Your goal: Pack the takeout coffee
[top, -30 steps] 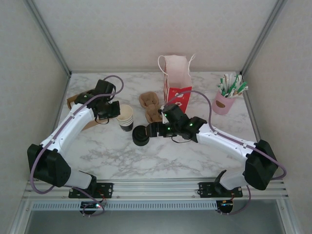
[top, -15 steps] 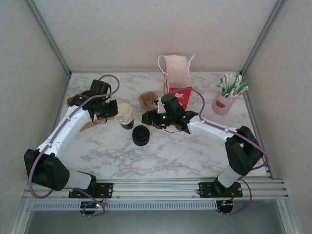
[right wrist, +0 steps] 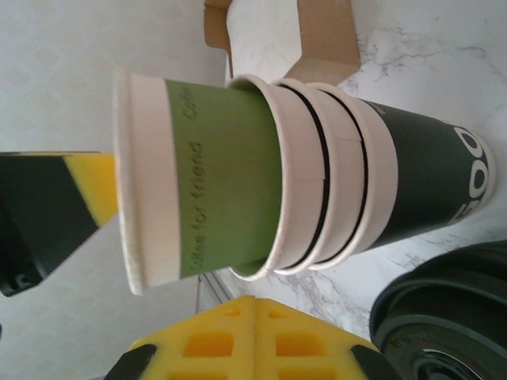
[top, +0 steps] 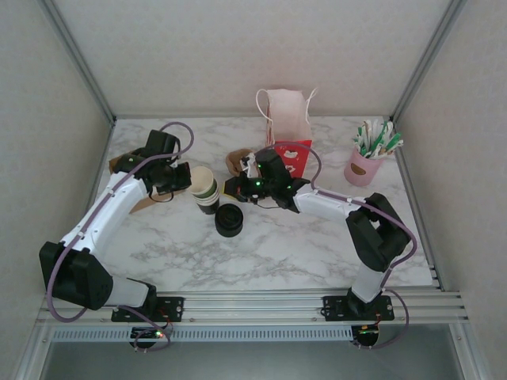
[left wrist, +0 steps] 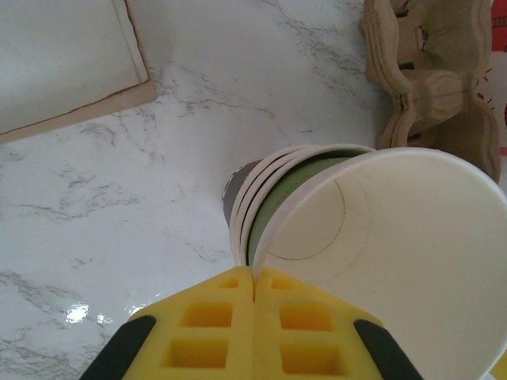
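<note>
Short stack of black lids stood just beside the stack of cups (top: 204, 191), on its near-right side. Right claw (top: 232, 188) hung just right of the stack, jaws closed on nothing; the lids lay just nearward of it. Left claw (top: 184, 177), left of the stack, pinched the top cup (left wrist: 396, 237) by its rim. Judgement: right arm nearer the lids.

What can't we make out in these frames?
Stack of black lids: right wrist view, cut off by the frame corner.
Cup carrier: top view, right arm covers part.
Top cup wall in the left gripper: left wrist view, fingers hide it.
Sticks in pink holder: top view, too small.
</note>
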You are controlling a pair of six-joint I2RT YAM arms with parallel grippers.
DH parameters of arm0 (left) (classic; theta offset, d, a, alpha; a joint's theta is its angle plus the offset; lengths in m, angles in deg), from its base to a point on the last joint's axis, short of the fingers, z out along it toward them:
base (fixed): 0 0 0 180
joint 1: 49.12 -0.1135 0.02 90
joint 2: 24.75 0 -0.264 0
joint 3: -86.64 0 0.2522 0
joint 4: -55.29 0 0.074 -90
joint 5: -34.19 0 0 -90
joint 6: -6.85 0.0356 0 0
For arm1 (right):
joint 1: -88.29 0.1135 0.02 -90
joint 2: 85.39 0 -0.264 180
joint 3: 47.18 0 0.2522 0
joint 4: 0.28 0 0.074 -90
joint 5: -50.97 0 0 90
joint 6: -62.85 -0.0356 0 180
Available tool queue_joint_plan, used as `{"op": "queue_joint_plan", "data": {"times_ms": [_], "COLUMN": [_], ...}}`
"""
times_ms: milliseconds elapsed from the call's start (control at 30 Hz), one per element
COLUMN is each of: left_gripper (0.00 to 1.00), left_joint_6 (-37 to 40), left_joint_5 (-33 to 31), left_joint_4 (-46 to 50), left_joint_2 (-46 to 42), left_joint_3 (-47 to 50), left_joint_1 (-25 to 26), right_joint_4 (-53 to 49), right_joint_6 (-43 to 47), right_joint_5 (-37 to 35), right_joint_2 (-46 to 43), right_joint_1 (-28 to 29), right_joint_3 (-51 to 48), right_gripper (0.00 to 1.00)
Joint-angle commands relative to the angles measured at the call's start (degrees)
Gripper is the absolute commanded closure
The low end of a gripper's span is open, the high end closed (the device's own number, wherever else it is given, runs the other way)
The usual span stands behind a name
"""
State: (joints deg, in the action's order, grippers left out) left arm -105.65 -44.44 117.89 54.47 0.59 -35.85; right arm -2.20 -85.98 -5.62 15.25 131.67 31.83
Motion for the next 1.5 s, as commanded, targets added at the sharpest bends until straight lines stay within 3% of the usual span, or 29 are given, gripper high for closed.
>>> {"op": "queue_joint_plan", "data": {"times_ms": [0, 267, 667, 933, 1200, 1333, 1467], "left_gripper": [1.00, 1.00, 1.00, 1.00, 1.00, 1.00, 1.00], "left_joint_6": [-0.21, -0.26, -2.65, -6.26, -8.98, -9.59, -9.85], "left_joint_5": [0.23, -1.42, -2.40, -4.70, -8.63, -8.22, -7.81], "left_joint_4": [0.15, 4.93, 9.85, 9.65, 7.56, 5.17, 3.07], "left_joint_2": [-0.38, -1.70, -3.68, -2.14, 4.28, 8.58, 13.40], "left_joint_3": [-0.14, -7.90, -17.46, -21.10, -21.45, -21.29, -21.02], "left_joint_1": [-0.53, -0.45, 4.42, 14.11, 24.69, 29.07, 32.54], "right_joint_4": [1.73, -9.52, -22.79, -39.94, -56.80, -63.06, -64.35], "right_joint_6": [-1.15, 6.12, 13.35, 19.02, 18.21, 15.81, 13.97], "right_joint_5": [1.51, -3.74, -11.23, -26.67, -46.82, -53.50, -55.79], "right_joint_2": [1.11, -7.04, -21.61, -36.79, -52.29, -56.85, -58.91], "right_joint_1": [-0.31, -1.98, -0.84, 1.98, 1.97, 1.97, 1.88], "right_joint_3": [2.12, 1.54, -2.01, -5.19, -9.96, -12.54, -15.24], "right_gripper": [0.96, 0.85, 0.53, 0.30, 0.03, 0.01, 0.01]}}
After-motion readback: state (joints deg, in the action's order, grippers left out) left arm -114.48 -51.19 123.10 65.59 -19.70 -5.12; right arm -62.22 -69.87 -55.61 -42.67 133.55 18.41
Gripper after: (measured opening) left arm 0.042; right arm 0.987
